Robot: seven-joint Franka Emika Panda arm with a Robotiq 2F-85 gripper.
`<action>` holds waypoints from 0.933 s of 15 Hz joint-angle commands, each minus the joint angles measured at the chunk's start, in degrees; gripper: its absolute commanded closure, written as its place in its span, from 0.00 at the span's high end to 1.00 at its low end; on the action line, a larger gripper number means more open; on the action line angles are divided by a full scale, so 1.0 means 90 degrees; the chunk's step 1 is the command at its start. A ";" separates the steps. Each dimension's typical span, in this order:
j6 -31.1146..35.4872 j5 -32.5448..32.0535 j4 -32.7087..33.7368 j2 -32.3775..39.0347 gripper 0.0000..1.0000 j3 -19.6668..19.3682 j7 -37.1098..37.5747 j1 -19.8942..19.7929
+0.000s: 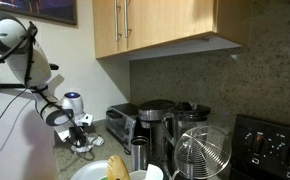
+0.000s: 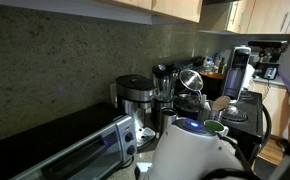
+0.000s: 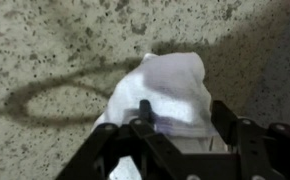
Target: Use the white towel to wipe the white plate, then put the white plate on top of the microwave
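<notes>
Exterior view: the arm is low over the counter, gripper just beside the microwave. A white rim at the bottom edge may be the white plate; cannot tell.

Exterior view: the gripper is out of frame.

Wrist view: the white towel is bunched below the open fingers, over bare counter. No plate lies beneath.

Risk: if the fingers close on a loose fold, dragging could pull the towel free.

Your exterior views sit low, facing backsplash obliquely; both share coffee maker and microwave. Your wrist view looks down, close on counter.
</notes>
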 commanded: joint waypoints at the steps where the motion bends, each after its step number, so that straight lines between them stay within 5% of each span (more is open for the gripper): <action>1: -0.0298 0.0103 0.0160 -0.0370 0.98 0.0014 -0.0128 -0.0323; 3: -0.0674 -0.0026 0.0171 -0.0728 1.00 -0.0114 -0.0004 -0.0428; 9: -0.2639 -0.2093 0.0072 -0.1655 1.00 -0.0498 0.1407 -0.0865; 14: -0.4177 -0.3530 0.0167 -0.1516 1.00 -0.0542 0.1634 -0.0943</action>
